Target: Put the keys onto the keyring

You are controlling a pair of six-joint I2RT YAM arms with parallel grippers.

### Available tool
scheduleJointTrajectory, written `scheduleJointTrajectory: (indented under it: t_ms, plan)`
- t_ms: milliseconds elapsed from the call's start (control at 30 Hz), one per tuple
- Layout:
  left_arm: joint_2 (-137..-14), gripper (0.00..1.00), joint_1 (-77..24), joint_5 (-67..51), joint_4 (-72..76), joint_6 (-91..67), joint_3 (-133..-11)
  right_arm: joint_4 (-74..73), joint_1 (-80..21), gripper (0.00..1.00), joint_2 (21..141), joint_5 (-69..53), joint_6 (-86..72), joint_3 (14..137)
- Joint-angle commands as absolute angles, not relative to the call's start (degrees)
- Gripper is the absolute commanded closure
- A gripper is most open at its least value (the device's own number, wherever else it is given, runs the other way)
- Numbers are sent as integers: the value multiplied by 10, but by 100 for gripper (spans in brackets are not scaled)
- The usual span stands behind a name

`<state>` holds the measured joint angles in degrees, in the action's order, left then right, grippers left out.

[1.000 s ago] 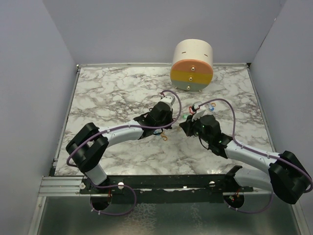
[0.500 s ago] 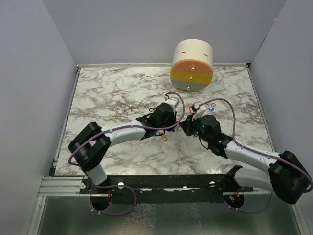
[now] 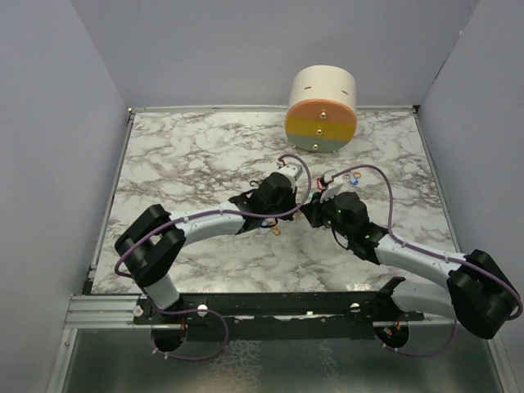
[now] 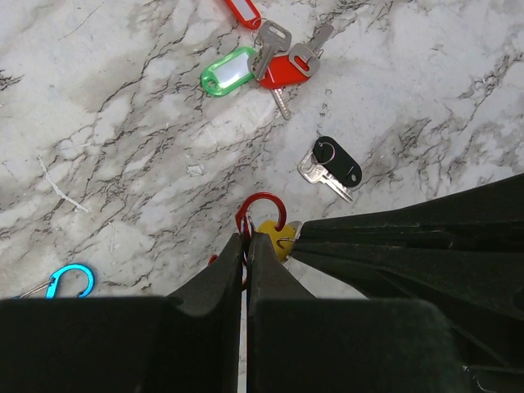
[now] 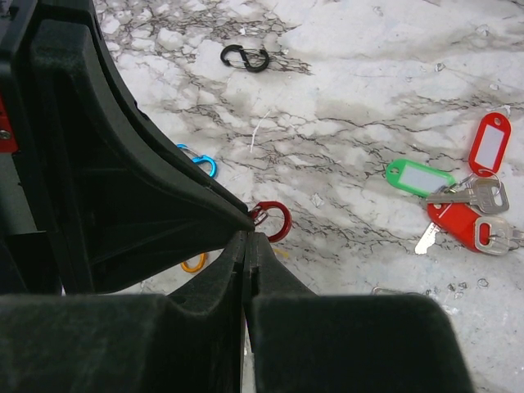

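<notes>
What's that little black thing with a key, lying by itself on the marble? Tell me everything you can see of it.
The black key has an oval head, black plastic by its look, with a small silvery ring at one end. A silvery metal blade lies along it, its tip pointing to the lower right in the left wrist view. It lies flat on the marble table, apart from the green tag and red tag bunched farther off. Only the table touches it.

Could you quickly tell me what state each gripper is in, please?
Left gripper: closed on the red clip.
Right gripper: closed; whether it holds anything cannot be told.
</notes>
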<state>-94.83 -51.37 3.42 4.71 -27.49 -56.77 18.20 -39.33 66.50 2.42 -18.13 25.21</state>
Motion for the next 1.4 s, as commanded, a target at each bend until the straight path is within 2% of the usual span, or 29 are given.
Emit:
scheduleJointTrajectory:
  t_ms: [0,1367]
  plan:
    - [-948,100,-519,19,54,-267,-582,210,-397,99,673,38,-177,248]
    - [-920,100,-523,19,47,-262,-572,196,-397,99,688,77,-175,249]
